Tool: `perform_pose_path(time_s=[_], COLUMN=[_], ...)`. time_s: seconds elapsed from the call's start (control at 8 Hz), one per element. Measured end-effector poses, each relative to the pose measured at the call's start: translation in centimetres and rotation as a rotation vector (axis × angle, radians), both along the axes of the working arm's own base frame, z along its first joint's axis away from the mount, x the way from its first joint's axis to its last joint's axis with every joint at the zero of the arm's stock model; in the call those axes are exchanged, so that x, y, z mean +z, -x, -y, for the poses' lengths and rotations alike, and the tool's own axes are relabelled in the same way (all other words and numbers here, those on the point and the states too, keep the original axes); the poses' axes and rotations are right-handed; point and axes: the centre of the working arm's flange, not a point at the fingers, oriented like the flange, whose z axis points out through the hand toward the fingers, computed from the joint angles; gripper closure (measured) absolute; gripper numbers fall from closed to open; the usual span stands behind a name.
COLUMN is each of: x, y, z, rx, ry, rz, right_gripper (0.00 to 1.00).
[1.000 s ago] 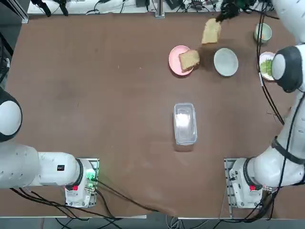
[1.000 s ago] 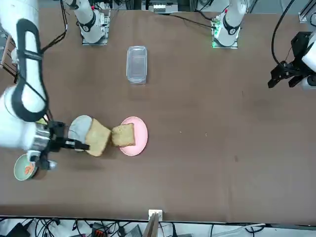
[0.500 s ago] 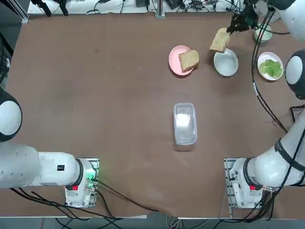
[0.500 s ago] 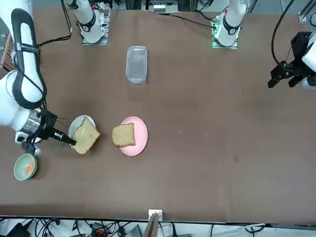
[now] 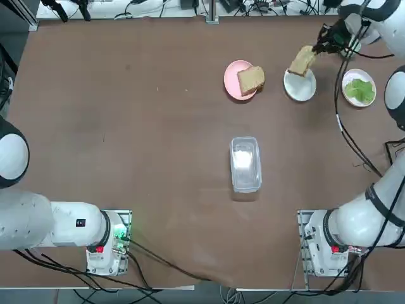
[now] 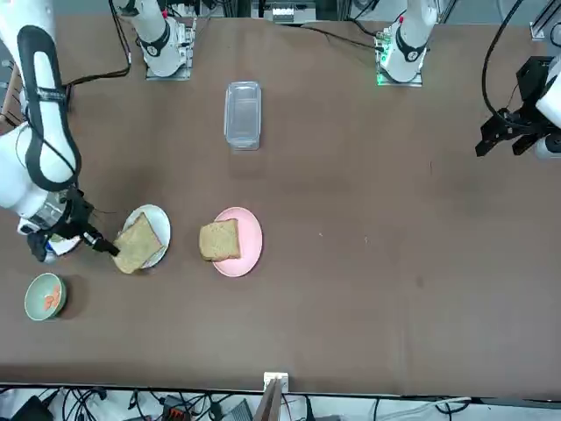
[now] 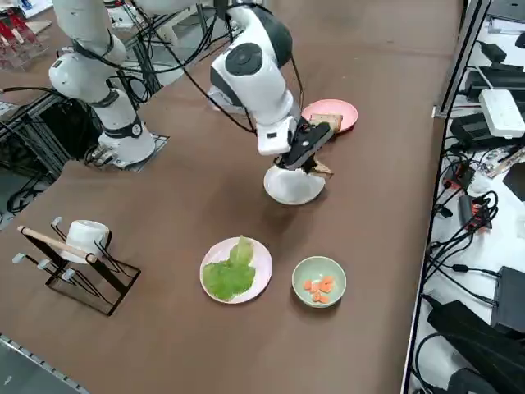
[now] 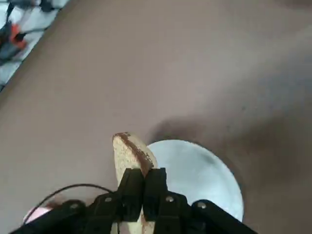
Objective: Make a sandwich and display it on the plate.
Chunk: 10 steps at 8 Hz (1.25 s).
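My right gripper (image 5: 316, 51) is shut on the edge of a tan bread slice (image 5: 302, 61), held tilted just over the far rim of the small white plate (image 5: 302, 90). From the front, the slice (image 6: 137, 245) overlaps the plate (image 6: 156, 220), with the gripper (image 6: 109, 248) beside it. In the wrist view both fingers (image 8: 131, 181) pinch the slice (image 8: 129, 152) above the plate (image 8: 202, 170). A second bread slice (image 5: 251, 78) lies on the pink plate (image 5: 231, 79). No stacked sandwich is in view.
A plate with a lettuce leaf (image 5: 359, 89) and a pale-green bowl of orange pieces (image 7: 319, 281) stand near the white plate. A clear lidded container (image 5: 245, 163) lies mid-table. A mug rack (image 7: 78, 246) stands at the table's right end.
My right gripper has carried the bread slice from beyond the pink plate, rightward and down, until it hangs over the white plate's rim. Its grip stayed shut.
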Motion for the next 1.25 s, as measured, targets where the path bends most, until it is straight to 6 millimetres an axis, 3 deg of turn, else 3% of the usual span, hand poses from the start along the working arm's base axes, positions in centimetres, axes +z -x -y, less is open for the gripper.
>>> perform_pose_path(time_s=[0.38, 1.25], x=[-0.4, -3.7], y=[0.7, 1.8], z=[2.4, 1.9], rx=[-0.122, -0.252], ry=[-0.028, -0.171], rz=[-0.033, -0.077], right_gripper=[0.95, 0.95])
